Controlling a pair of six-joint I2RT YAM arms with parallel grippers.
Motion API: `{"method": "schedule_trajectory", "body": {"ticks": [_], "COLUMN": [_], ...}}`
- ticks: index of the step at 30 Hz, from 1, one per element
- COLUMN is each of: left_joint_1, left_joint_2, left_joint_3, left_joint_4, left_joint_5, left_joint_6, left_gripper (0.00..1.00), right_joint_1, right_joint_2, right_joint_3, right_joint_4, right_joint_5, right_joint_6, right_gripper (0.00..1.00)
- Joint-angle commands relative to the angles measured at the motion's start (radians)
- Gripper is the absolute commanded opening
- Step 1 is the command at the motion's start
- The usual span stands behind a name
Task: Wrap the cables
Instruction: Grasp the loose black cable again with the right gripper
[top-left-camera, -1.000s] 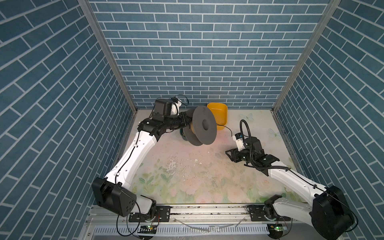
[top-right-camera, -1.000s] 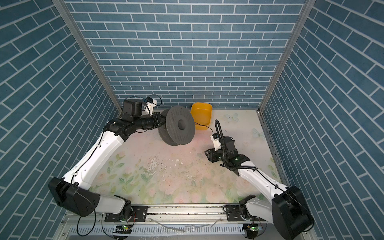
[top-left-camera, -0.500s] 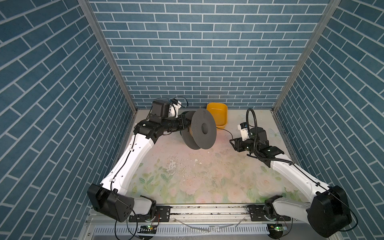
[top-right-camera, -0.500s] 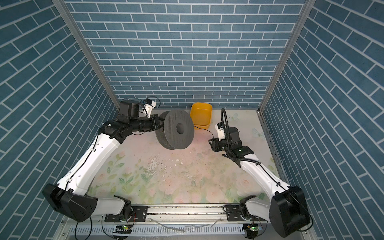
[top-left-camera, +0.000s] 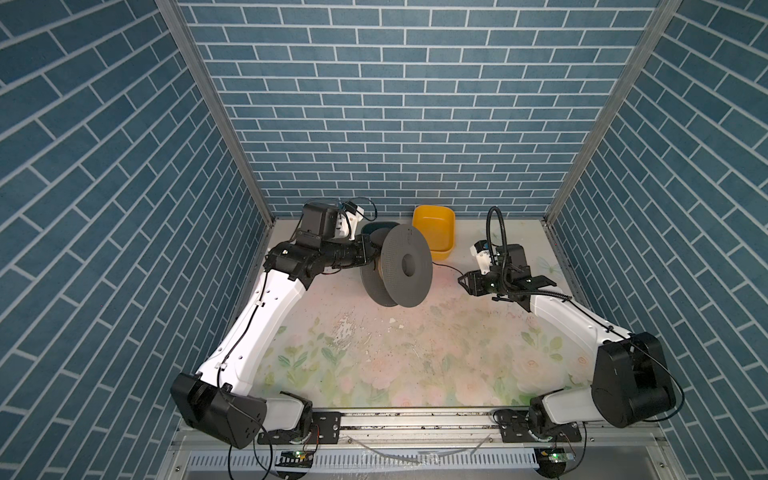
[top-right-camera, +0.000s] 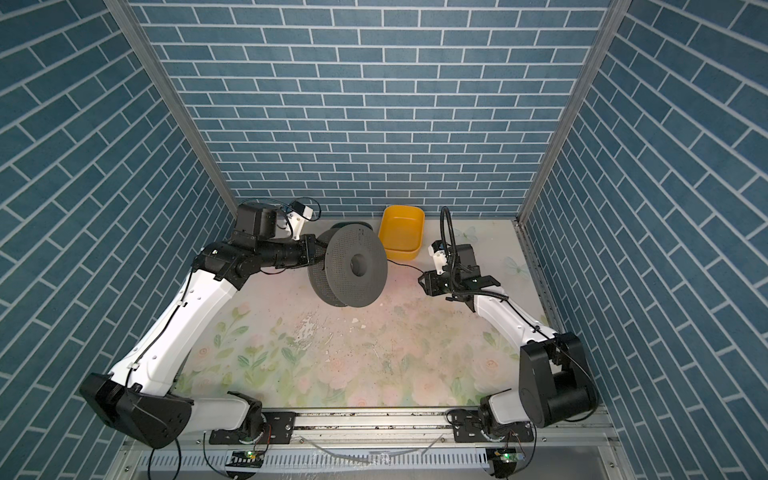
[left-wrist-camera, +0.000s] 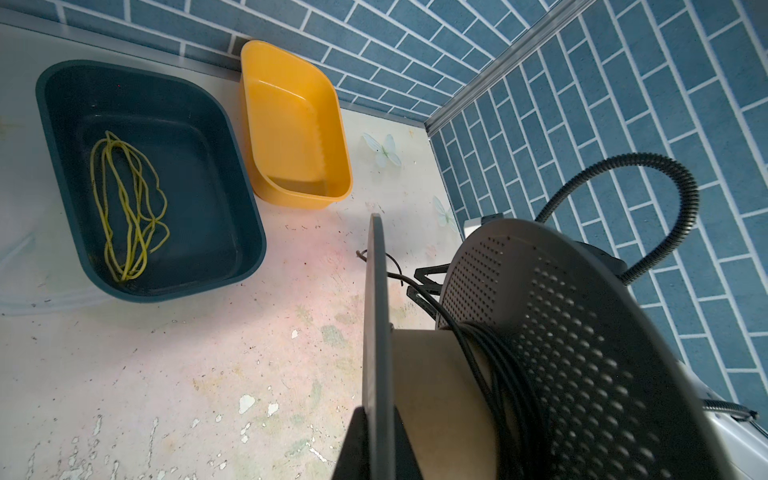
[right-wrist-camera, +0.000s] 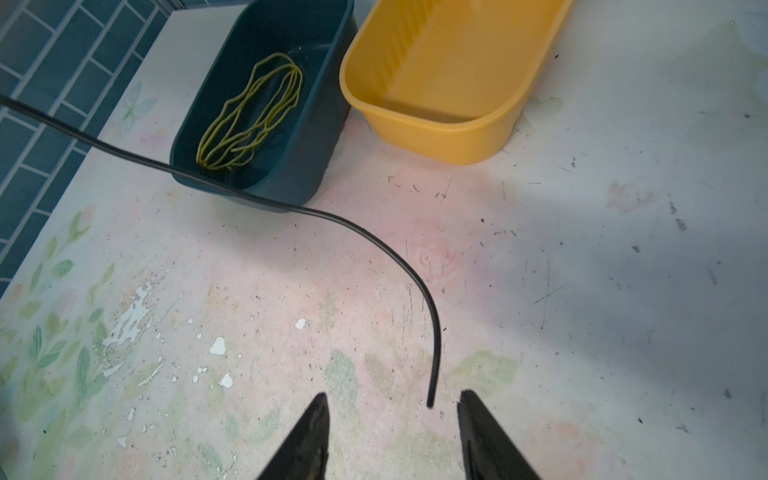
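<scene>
The black cable (right-wrist-camera: 374, 240) is partly wound. Several turns sit on the core of the grey spool (top-left-camera: 405, 270), and the rest leaves it as one free tail arcing over the desk (top-left-camera: 374, 365) toward the right edge. The tail's tip hangs in the gap of the right tool (right-wrist-camera: 392, 407), closer to one finger and, as far as I can tell, touching neither; that tool's fingers are spread. The tail's last stretch points almost straight into the gap, so the right arm is plainly the nearer one, and I judge a close here would catch only the very end. The left tool (left-wrist-camera: 378, 432) is pressed together on the spool's flange, holding it on edge over the desk toward the back edge. By that edge stand a dark blue tub (left-wrist-camera: 239, 195) with yellow strands (left-wrist-camera: 124, 208) and a yellow tub (left-wrist-camera: 328, 137)
</scene>
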Motion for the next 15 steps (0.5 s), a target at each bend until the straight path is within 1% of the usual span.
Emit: {"method": "schedule_trajectory", "body": {"ticks": [1, 6, 10, 15], "left_joint_1": [0.001, 0.000, 0.000, -0.001], "left_joint_2": [-0.031, -0.032, -0.034, -0.033], "left_joint_3": [0.034, 0.029, 0.030, 0.027], "left_joint_4": [0.036, 0.037, 0.034, 0.035], "left_joint_5": [0.049, 0.054, 0.055, 0.057], "left_joint_6": [0.005, 0.005, 0.006, 0.007], "left_gripper": [0.00, 0.00, 0.00, 0.00], "right_joint_1": [-0.005, -0.009, -0.009, -0.009], "right_joint_2": [0.041, 0.097, 0.129, 0.157], "right_joint_3": [0.059, 0.079, 0.097, 0.114], "right_joint_4": [0.030, 0.057, 0.055, 0.065], "right_joint_5": [-0.041, -0.046, -0.010, 0.009], "right_joint_6": [-0.071, -0.076, -0.082, -0.096], "right_gripper": [0.50, 0.48, 0.46, 0.46]}}
